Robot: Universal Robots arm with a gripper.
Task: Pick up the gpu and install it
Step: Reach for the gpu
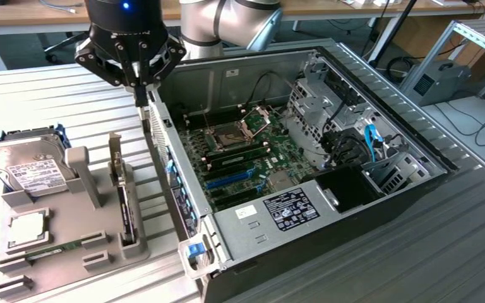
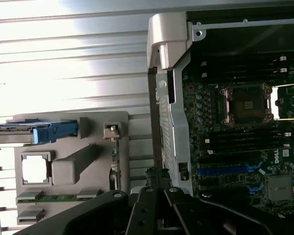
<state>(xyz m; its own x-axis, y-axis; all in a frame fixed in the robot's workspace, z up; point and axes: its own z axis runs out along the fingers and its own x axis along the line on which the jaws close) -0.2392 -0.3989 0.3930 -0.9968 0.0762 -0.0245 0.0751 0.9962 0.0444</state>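
Note:
The gpu [image 1: 124, 202] stands on edge in a slot of the grey holder [image 1: 70, 218], its silver bracket at the far end. In the wrist view the gpu [image 2: 116, 164] shows edge-on as a thin dark strip. My gripper [image 1: 141, 96] hangs shut above the near wall of the open computer case [image 1: 162, 145], to the exterior view's right of the card and well above it. I see nothing held between its fingers. The gripper [image 2: 157, 176] points down beside that case wall. Blue expansion slots [image 1: 225, 180] lie bare on the motherboard [image 1: 247, 158].
A silver hard drive [image 1: 28, 167] in a blue carrier, a CPU [image 1: 28, 228] and a green RAM stick [image 1: 53, 249] share the holder. A grey post [image 1: 86, 177] stands beside the card. The case's power supply [image 1: 285, 211] and drive cages [image 1: 323, 107] flank the motherboard.

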